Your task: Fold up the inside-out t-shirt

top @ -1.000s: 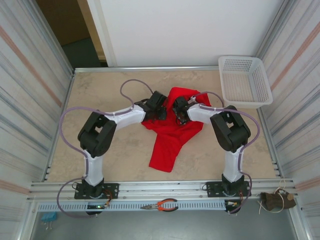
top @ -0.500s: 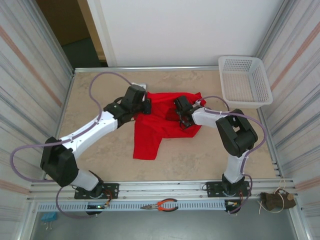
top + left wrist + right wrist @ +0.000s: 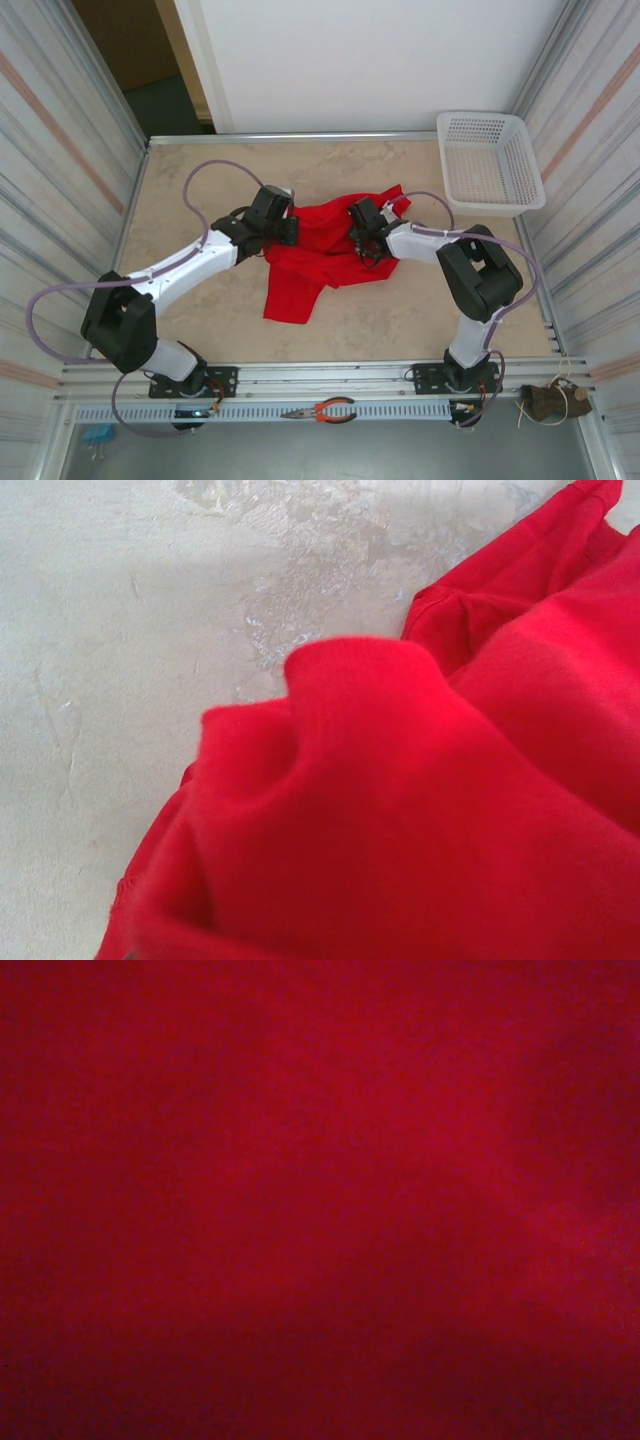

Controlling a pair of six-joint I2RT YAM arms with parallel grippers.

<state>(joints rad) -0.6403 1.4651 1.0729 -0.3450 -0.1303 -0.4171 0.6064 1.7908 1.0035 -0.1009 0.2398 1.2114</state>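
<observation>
From above, the inside-out t-shirt [image 3: 325, 250] lies crumpled mid-table, left of the white basket [image 3: 490, 165] and well apart from it, with one tail trailing toward the near edge. The left gripper [image 3: 284, 228] is closed, pinching the shirt's edge farthest from the basket. The right gripper [image 3: 366, 238] presses into the basket-side cloth, and I cannot tell how wide its jaws stand. Bare table [image 3: 190, 190] spreads away from the basket.

The left wrist camera shows humped cloth, a hem and marbled tabletop beyond it.

The right wrist camera has dim red cloth against the lens, too close to read any folds.
</observation>
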